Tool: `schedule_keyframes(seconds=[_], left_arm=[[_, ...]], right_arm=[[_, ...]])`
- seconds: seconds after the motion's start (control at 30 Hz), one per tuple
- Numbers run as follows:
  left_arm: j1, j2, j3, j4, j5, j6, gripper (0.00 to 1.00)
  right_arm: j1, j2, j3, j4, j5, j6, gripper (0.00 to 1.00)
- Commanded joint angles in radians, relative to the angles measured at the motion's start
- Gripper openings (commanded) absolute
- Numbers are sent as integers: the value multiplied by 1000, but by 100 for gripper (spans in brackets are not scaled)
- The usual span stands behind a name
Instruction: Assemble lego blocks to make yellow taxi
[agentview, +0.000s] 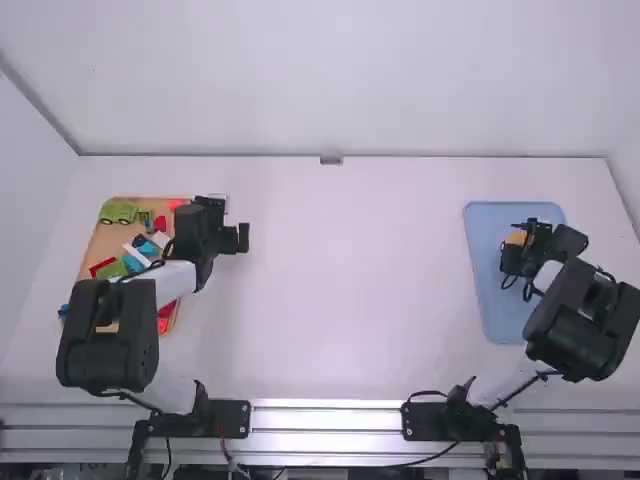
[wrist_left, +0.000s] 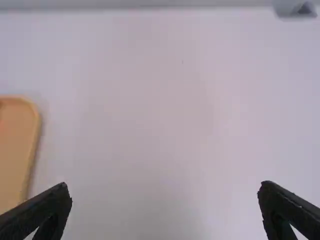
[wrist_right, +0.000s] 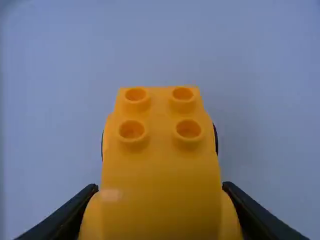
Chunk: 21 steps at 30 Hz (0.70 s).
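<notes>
My right gripper is low over the blue tray, its fingers against the sides of a yellow car. In the right wrist view this yellow car has studs on its far end and dark wheels at its sides; the right gripper is opening around its wider part. The left gripper hangs beside the right edge of the orange tray. It stands wide open in the left wrist view, with nothing between the fingertips of the left gripper.
At the left, the orange tray holds a green car and several loose red, blue, green and white blocks, partly under the left arm. The blue tray lies at the right. A small grey piece stands at the table's far edge.
</notes>
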Motion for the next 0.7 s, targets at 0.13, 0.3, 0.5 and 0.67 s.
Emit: schedule_keyframes(seconds=[0.13,0.3,0.5,0.67], left_arm=[[-35,-2,157,-239,-15,9,99],[-66,-14,277,-406,-18,44,99],[-68,-42,423,-632,-17,52,99],[-68,-57,502,-734,-41,67,99]], right_arm=[[10,-15,13,-36,25,26,99],[47,-116,13,-128,101,37,99],[145,-332,13,-253,235,62,99],[237,-492,13,-310,253,62,99]])
